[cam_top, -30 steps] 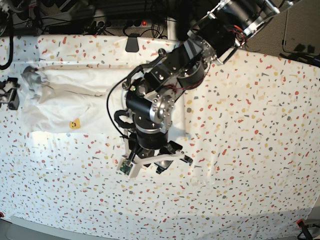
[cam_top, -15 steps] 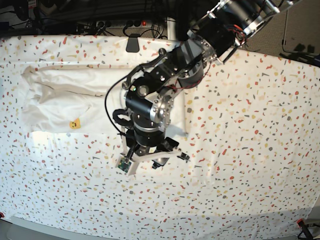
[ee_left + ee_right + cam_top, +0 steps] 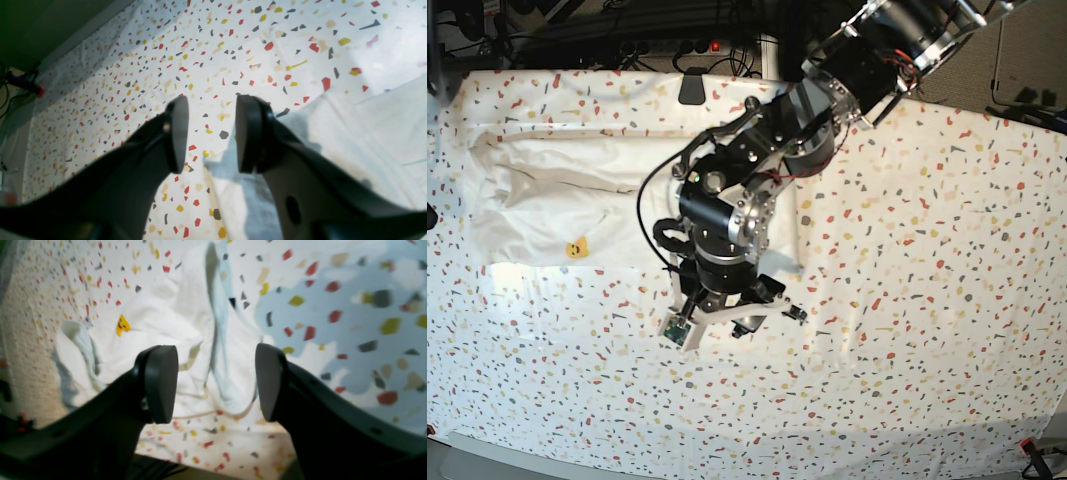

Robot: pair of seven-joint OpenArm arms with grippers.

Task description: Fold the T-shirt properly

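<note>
White cotton fills the far left of the table in my base view: the folded white T-shirt [image 3: 557,205] lies flat on the white terrazzo-speckled tablecloth [image 3: 927,300], plain reverse up, with one small yellow printed patch [image 3: 576,247] near its near edge. From there I see the left arm, a black and silver jointed arm [image 3: 757,170], reaching down over the shirt's right end and hiding much of it, its left gripper [image 3: 745,318] just past the shirt's near edge; the right gripper is not visible in that view. My left wrist camera shows what the base view hides: the dark jaws standing well apart, empty, hovering above the shirt's corner [image 3: 233,186], where white fabric meets speckled cloth; I cannot tell whether a fingertip touches it. The right wrist camera looks over the shirt's rumpled other end [image 3: 160,323], with a hem curling in a loop and the yellow patch in sight; the right gripper [image 3: 215,383] is also spread wide and grasps nothing. The right half and the near strip of the tablecloth lie bare. Cables and a black clamp [image 3: 691,88] line the far edge.
</note>
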